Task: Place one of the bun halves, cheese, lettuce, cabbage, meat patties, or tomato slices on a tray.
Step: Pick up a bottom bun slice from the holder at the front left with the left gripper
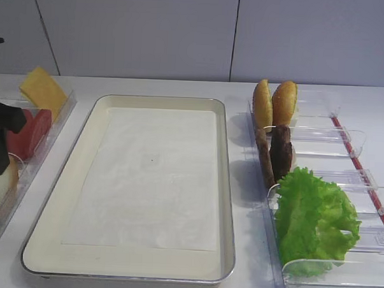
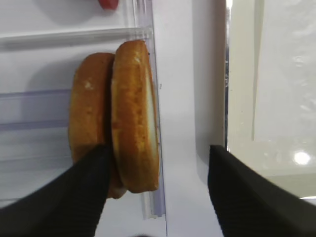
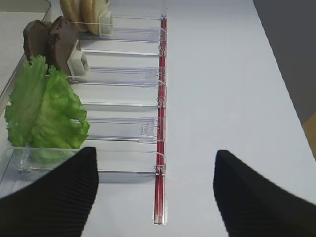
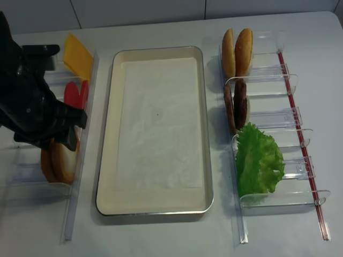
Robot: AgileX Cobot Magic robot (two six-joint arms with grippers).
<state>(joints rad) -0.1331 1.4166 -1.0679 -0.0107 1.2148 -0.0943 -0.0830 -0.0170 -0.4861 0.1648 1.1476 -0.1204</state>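
Observation:
Two bun halves stand on edge in the left holder. My left gripper [image 2: 158, 165] is open and straddles the one with the pale cut face [image 2: 134, 123]; its left finger [image 2: 84, 192] sits over the darker domed piece [image 2: 89, 108], and its right finger is well clear. The overhead view shows the same left gripper [image 4: 71, 135] over the bun [image 4: 65, 160]. The tray [image 4: 206, 134] with its paper liner lies in the middle. Cheese [image 4: 77, 56] and tomato slices [image 4: 75, 95] stand behind the bun. Meat patties [image 4: 236, 104] and lettuce [image 4: 258, 159] stand on the right. My right gripper [image 3: 155, 197] is open above the table. The cabbage is out of view.
Two golden-orange bun halves [image 4: 238, 51] stand at the back of the right clear holder [image 4: 268, 201], which has a red strip [image 3: 160, 148] along its outer side. The tray rim [image 2: 228, 98] runs close to the left holder's wall [image 2: 153, 74].

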